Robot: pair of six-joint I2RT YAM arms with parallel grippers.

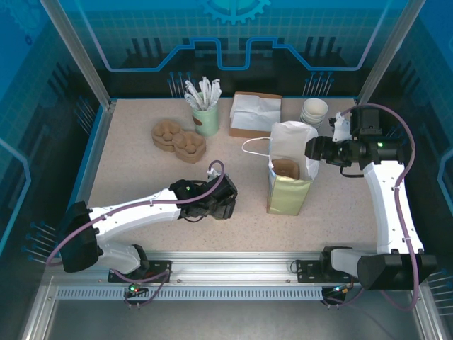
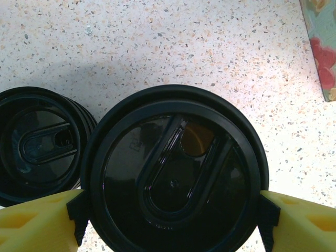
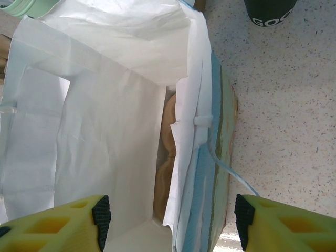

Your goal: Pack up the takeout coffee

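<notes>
Top external: the left claw (image 1: pixel 212 202) is sitting low over the counter (image 1: pixel 141 170) near centre. The paper bag (image 1: pixel 290 177) is standing upright and open at its 3 o'clock, near but apart. The right claw (image 1: pixel 315 150) is reaching in at the bag's rim from the 3 o'clock side. This view is giving the layout and the gap to cross, not the contact at either claw.

Left wrist: the takeout coffee (image 2: pixel 176 178) is standing on the counter, black lid facing the lens. A stack of lids (image 2: pixel 37 144) is sitting just beside it at 9 o'clock. The pads (image 2: pixel 79 215) are meeting the lid's rim at 8 and 4 o'clock, so the claw is grasping the cup, by the look of it.

Right wrist: the right claw is standing released and wide, straddling the bag's wall, one finger inside the mouth and one outside, nothing pinched. A brown item (image 3: pixel 167 157) is lying inside the bag; I cannot tell what it is.

Judgement: the pickup is in hand. The next move is calling for a straight lift clear of the lid stack, a carry toward 3 o'clock, then an upright lowering into the mouth.
</notes>
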